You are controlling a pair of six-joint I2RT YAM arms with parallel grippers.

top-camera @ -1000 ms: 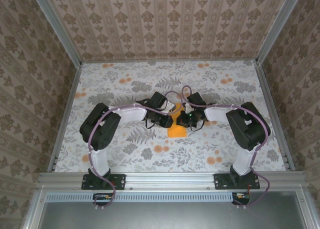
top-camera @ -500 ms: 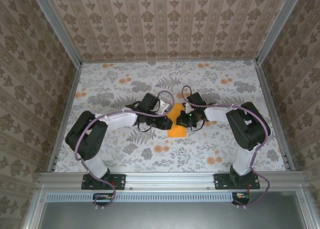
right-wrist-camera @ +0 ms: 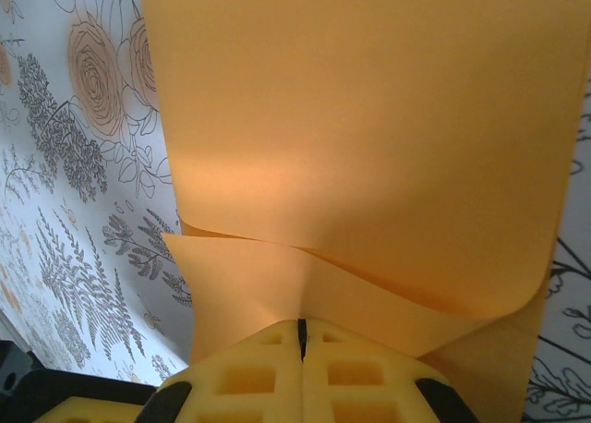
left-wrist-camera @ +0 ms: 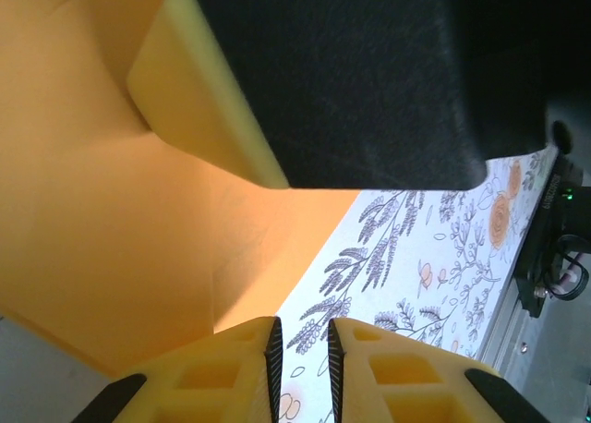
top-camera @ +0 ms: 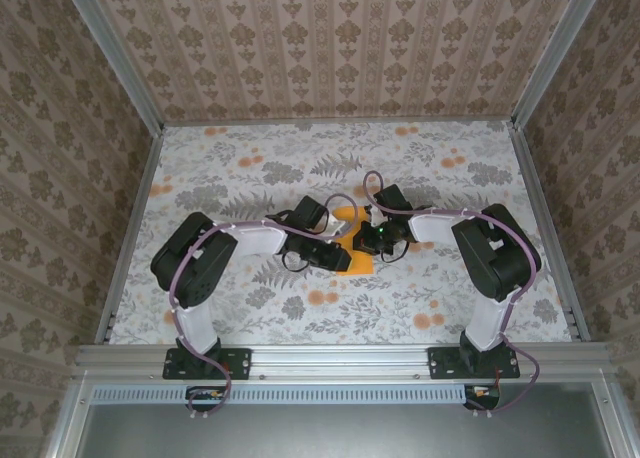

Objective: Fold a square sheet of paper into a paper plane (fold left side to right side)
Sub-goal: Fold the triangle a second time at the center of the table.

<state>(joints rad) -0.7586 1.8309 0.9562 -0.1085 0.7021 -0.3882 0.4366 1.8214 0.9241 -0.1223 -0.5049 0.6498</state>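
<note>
Top camera looks down from behind; wrist cameras (very close) share the orange paper.

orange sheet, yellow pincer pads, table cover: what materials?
orange sheet: thin matte paper, curls and holds creases. pads: likely matte moulded plastic or rubber, with square pockets. table cover: printed floral sheet, fabric or vinyl unclear.
</note>
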